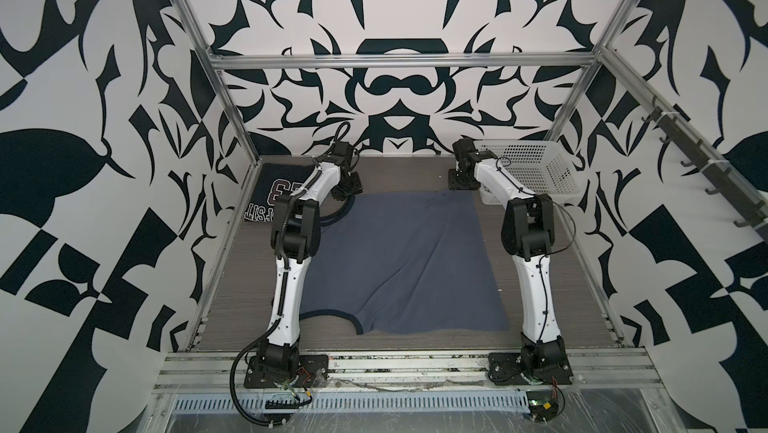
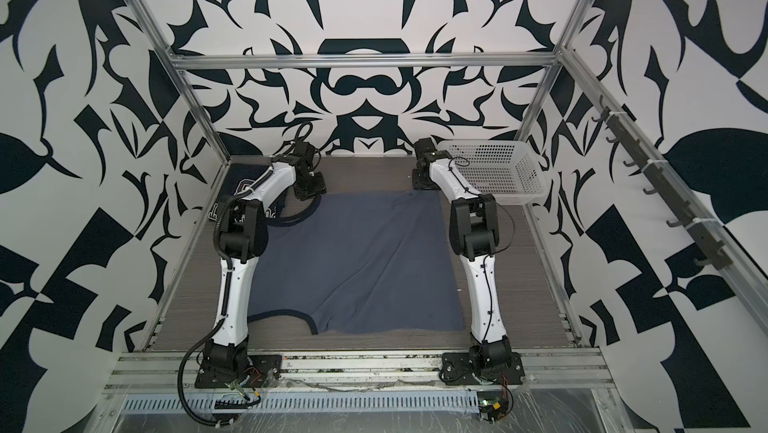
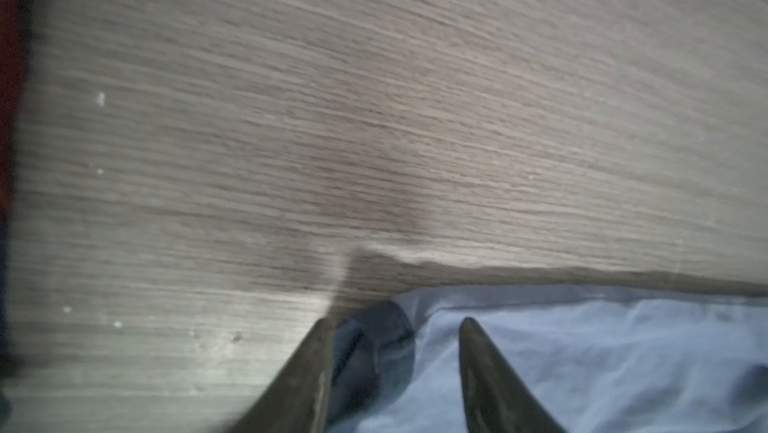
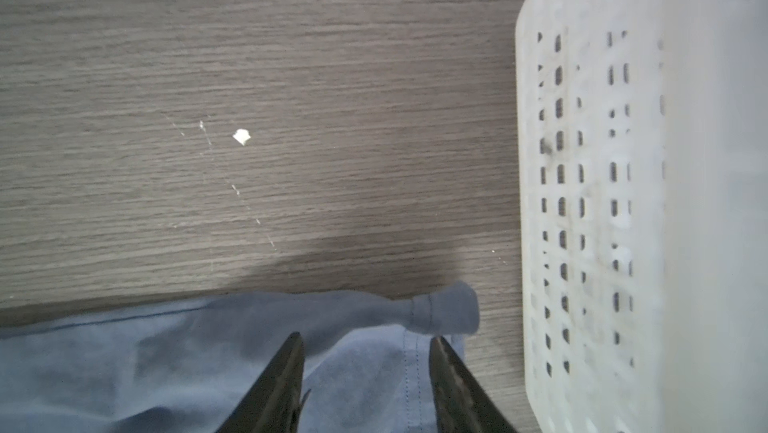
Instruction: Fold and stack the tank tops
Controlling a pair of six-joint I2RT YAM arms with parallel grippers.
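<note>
At the far edge of the table (image 1: 245, 281), both arms stretched over the slate-blue tank top (image 1: 399, 260), which lay spread flat across the ctr, print not showing. The navy tank top (image 1: 266, 183) sat folded in the far-left corner, just beside the blue one's strap. A white basket (image 1: 536, 173) stood far right.

The left gripper (image 3: 395, 323) had its fingers apart, straddling the dark-trimmed edge. Cloth lay btwn them but wasn't pinched. The right gripper (image 4: 366, 337) was likewise apart, over the hemmed far corner, where a small tab of cloth had rolled up near the basket wall.

The step in hand looked like taking the far edge w/ both grippers to fold it toward the near side. To do it well:
- Press the tips down so both layers get caught, not just the top one.
- Close both sides together.
- Lift only enough to clear the cloth.
- Carry both ends evenly so the crease runs straight.
- On the right, grab inboard of the rolled tab and keep clear of the basket.
- On the left, avoid snagging the navy top.
</note>
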